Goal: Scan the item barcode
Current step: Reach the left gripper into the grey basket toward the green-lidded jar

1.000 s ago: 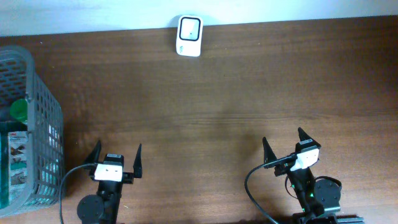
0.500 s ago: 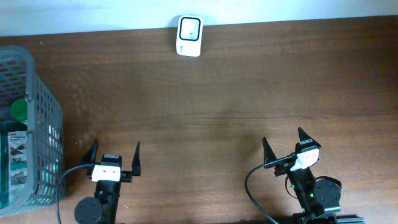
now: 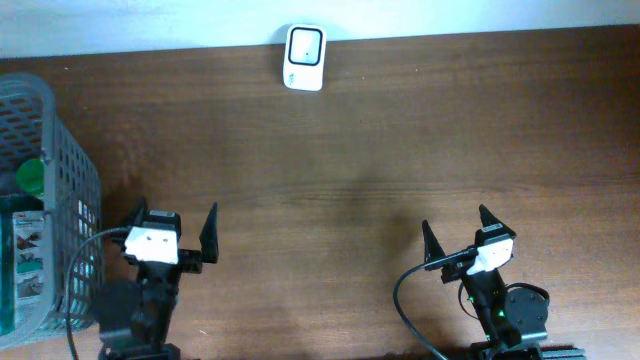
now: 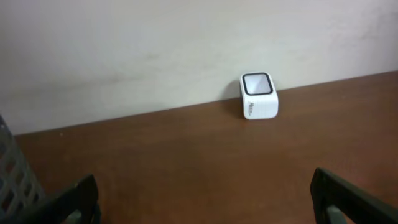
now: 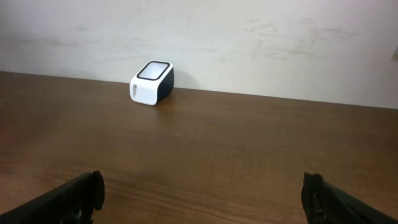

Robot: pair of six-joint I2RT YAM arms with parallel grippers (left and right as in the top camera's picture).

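The white barcode scanner with a dark window stands at the table's far edge by the wall; it also shows in the left wrist view and the right wrist view. Items lie in the grey basket at the left: a green-capped thing and flat printed packets. My left gripper is open and empty just right of the basket. My right gripper is open and empty near the front right. Both are far from the scanner.
The basket's mesh wall shows at the left edge of the left wrist view. A pale wall runs behind the brown wooden table. Cables loop by both arm bases near the front edge.
My left arm has moved up and a little away from the front edge, still beside the basket, jaws still open. The right arm and the scanner have not moved.
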